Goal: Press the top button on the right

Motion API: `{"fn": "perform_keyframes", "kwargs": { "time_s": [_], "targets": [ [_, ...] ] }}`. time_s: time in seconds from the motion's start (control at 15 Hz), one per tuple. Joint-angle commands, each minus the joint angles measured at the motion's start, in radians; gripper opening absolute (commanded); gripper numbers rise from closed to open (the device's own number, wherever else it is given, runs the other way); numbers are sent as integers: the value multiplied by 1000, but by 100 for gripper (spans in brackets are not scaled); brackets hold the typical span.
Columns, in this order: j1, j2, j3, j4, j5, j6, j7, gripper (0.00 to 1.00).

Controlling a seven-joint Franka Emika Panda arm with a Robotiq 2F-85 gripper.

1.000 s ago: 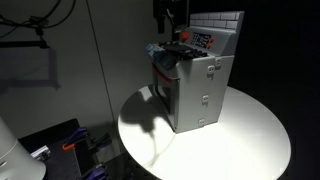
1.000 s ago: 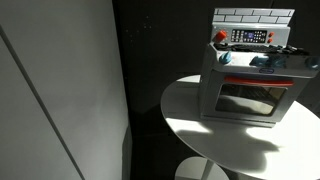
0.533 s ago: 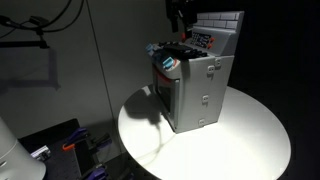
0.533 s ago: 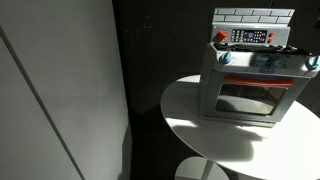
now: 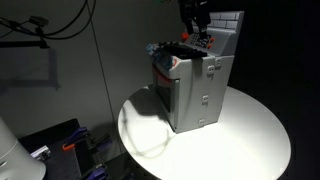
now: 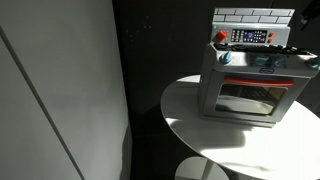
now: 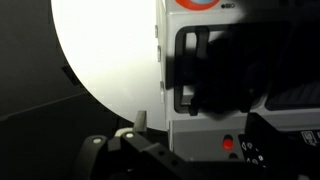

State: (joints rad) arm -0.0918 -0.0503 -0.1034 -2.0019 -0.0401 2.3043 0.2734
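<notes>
Button panel (image 6: pixel 251 37) on 1 toy stove (image 5: pixel 200 95), 1 gripper (image 5: pixel 198 34) above, 1 table (image 5: pixel 250 135)

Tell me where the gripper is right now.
In an exterior view the gripper hangs over the rear of the toy oven, in front of its upright back panel; the oven stands on the round white table.

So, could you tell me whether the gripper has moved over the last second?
Yes: the gripper has travelled across the toy stove toward its tiled back panel.

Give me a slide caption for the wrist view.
Wrist camera looks down on toy stove atop round white table.
</notes>
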Motion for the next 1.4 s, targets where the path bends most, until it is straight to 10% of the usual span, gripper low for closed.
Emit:
{"fn": "perform_keyframes", "kwargs": {
  "time_s": [0.0, 1.33],
  "targets": [
    [-6, 53, 9, 58, -62, 29, 87, 100],
    [61, 285, -23, 303, -174, 20, 293, 100]
  ]
}}
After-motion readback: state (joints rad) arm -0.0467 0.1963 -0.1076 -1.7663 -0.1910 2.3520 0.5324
